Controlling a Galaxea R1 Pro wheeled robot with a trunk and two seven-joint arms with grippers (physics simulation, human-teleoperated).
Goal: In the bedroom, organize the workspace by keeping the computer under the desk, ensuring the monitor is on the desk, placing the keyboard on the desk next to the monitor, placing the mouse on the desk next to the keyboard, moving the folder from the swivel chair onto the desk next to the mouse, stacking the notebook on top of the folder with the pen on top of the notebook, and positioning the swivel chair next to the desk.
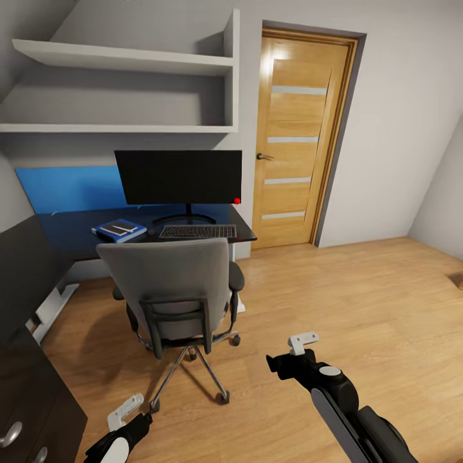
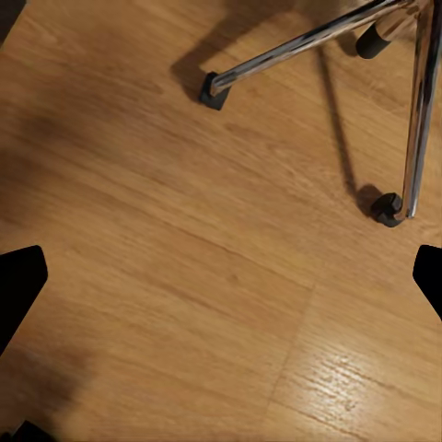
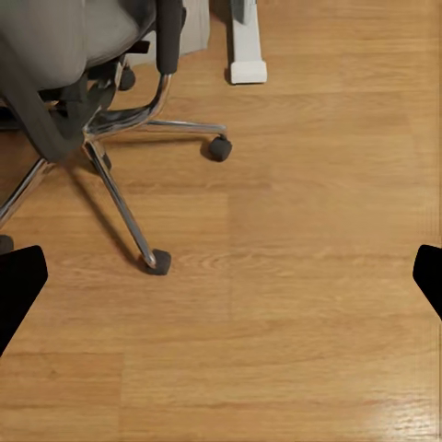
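The grey swivel chair [image 1: 170, 283] stands with its back toward me, pushed up to the black desk [image 1: 71, 235]. On the desk are the monitor [image 1: 178, 177], the keyboard [image 1: 197, 231] in front of it, and to the left the blue folder [image 1: 130, 233]. The dark notebook [image 1: 119, 227] lies on the folder, with a thin pale pen [image 1: 114, 229] on top. I cannot make out the mouse against the black top, and the computer is out of view. My left gripper [image 1: 127, 411] and right gripper [image 1: 302, 343] hang open over the floor behind the chair. The chair's chrome legs [image 2: 304, 41] [image 3: 120, 198] appear in both wrist views.
A wooden door [image 1: 302, 138] is right of the desk, and grey shelves [image 1: 122, 64] hang above it. A blue wall panel [image 1: 71, 186] runs behind the desk. The black drawer unit [image 1: 32, 411] stands close at my left. Wooden floor [image 1: 360, 302] stretches open to the right.
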